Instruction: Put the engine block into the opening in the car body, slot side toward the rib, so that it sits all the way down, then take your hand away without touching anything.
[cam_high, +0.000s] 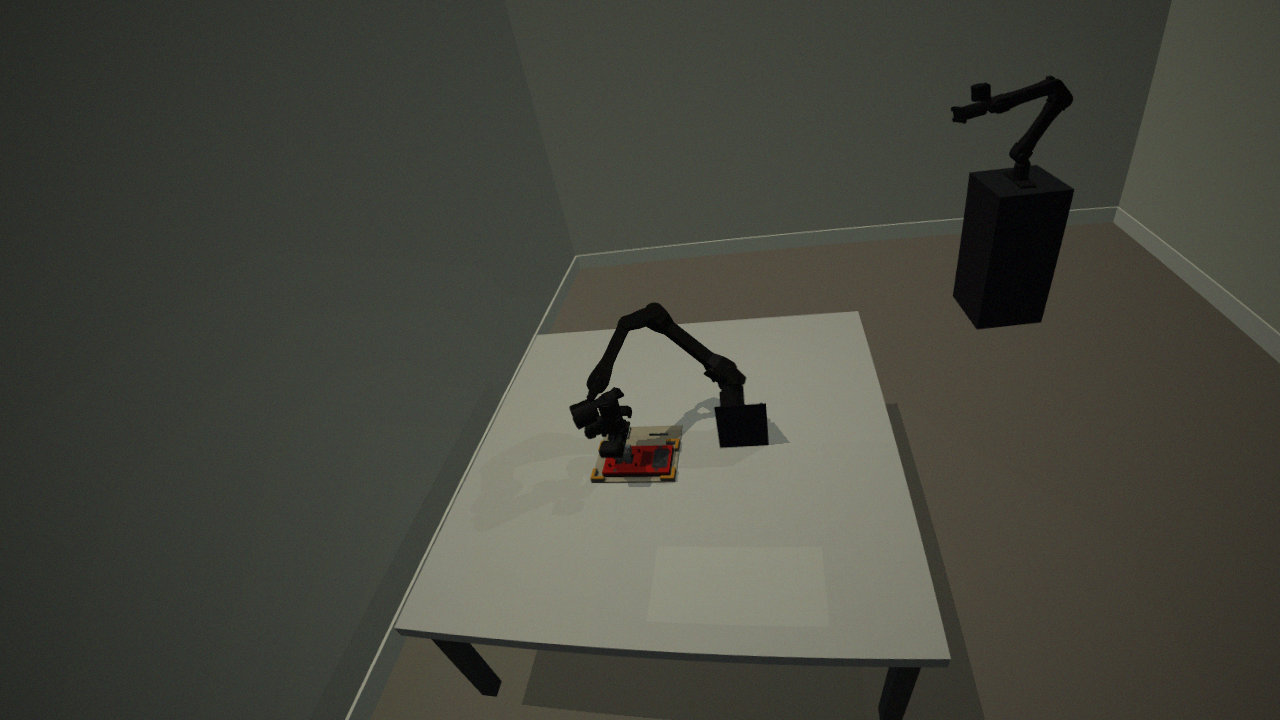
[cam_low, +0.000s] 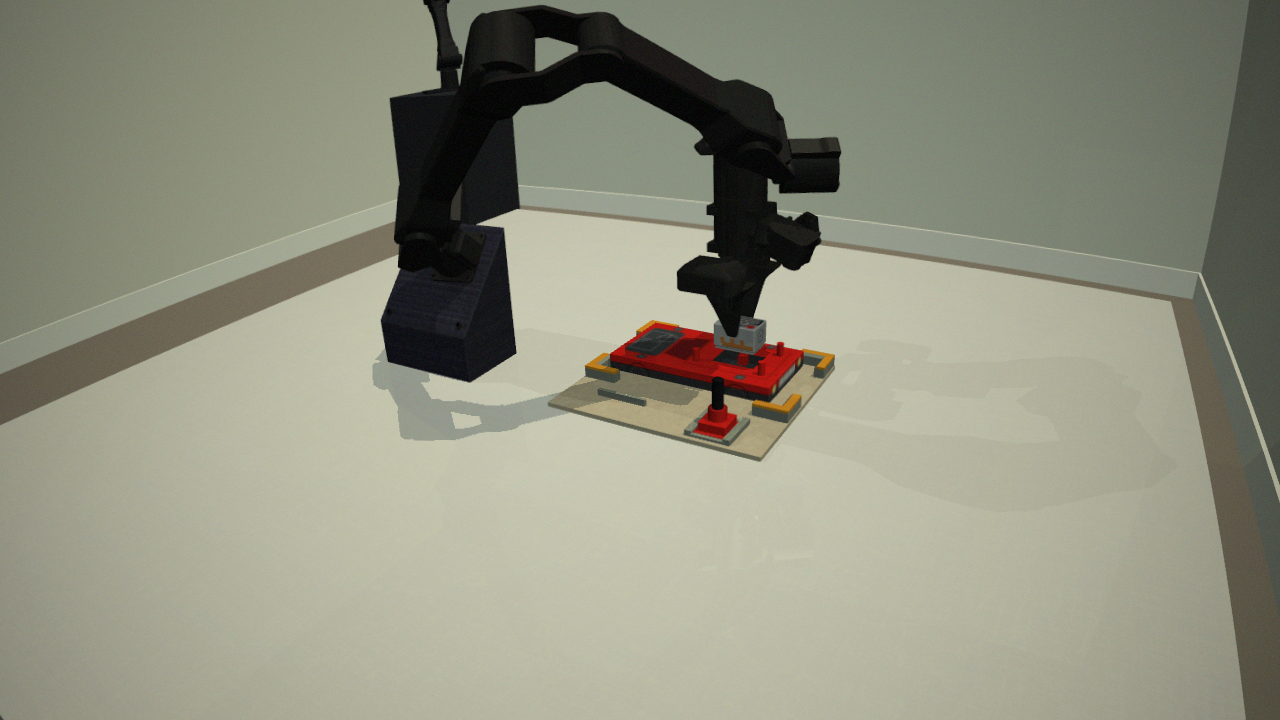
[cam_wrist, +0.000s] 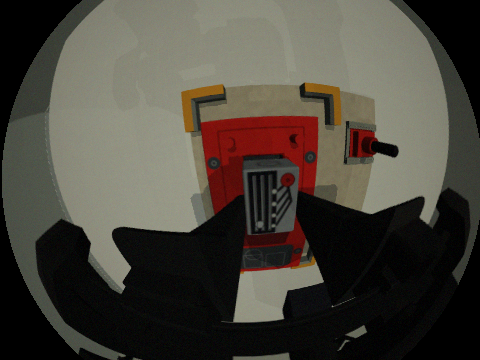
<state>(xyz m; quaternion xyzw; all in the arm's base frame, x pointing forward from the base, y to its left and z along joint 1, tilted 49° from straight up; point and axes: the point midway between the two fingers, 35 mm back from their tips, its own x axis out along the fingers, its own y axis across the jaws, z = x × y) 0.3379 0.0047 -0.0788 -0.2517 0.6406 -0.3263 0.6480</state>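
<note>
The grey engine block (cam_high: 624, 454) (cam_low: 752, 340) (cam_wrist: 261, 202) is upright between my fingers, its striped top with a red round cap facing the wrist camera. My gripper (cam_low: 741, 325) (cam_wrist: 268, 199) is shut on it from both sides. The red car body (cam_high: 640, 469) (cam_low: 640, 360) (cam_wrist: 210, 142) lies flat below. Its dark opening (cam_low: 728, 359) shows under the raised block in the exterior view; the block covers most of it in the wrist view. A small red upright piece (cam_low: 742, 360) shows at the opening; I cannot tell if it is the rib. The block's slot is not discernible.
The car body lies on a tan board (cam_low: 644, 415) between orange-topped corner brackets (cam_low: 776, 408) (cam_wrist: 204, 92). A red base with a black stick (cam_low: 716, 419) (cam_wrist: 367, 143) stands beside it. Short red posts (cam_low: 779, 349) rise near the opening. A grey strip (cam_low: 622, 396) lies on the board.
</note>
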